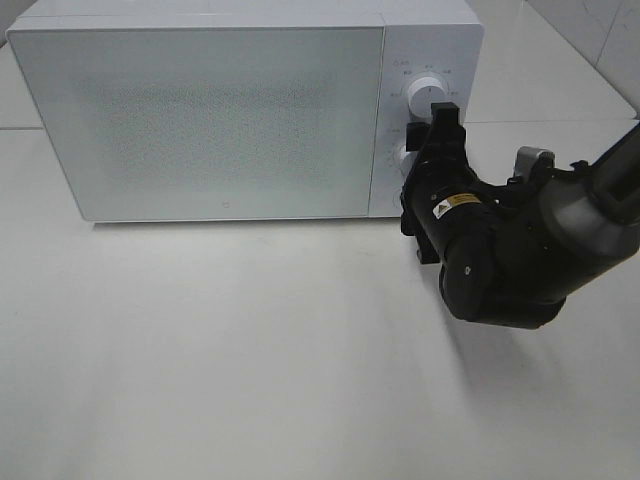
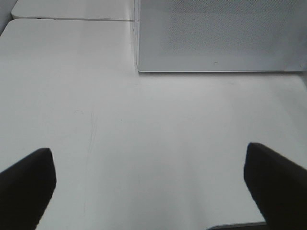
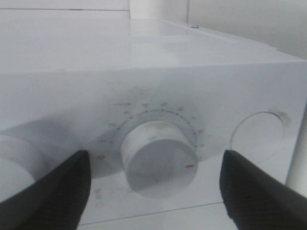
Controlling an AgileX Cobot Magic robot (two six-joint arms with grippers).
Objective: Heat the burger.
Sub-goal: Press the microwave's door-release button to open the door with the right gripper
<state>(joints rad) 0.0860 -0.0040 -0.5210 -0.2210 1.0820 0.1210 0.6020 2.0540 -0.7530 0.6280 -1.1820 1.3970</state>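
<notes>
The burger is hidden from every view. The white microwave (image 1: 220, 110) stands at the back of the table with its door closed. My right gripper (image 1: 420, 150) is at the control panel on the microwave's right side. In the right wrist view my right gripper (image 3: 156, 191) is open, its two dark fingers (image 3: 53, 191) standing either side of a white dial (image 3: 156, 160) with a gap to it on both sides. My left gripper (image 2: 151, 187) is open high over bare table, near the table's front edge, with nothing between its fingers.
A second white dial (image 1: 425, 92) sits above the one the gripper faces. A round button outline (image 3: 259, 139) lies beside the dial. The white table (image 1: 250, 350) stretches in front of the microwave. The right arm (image 1: 540, 240) reaches in from the right.
</notes>
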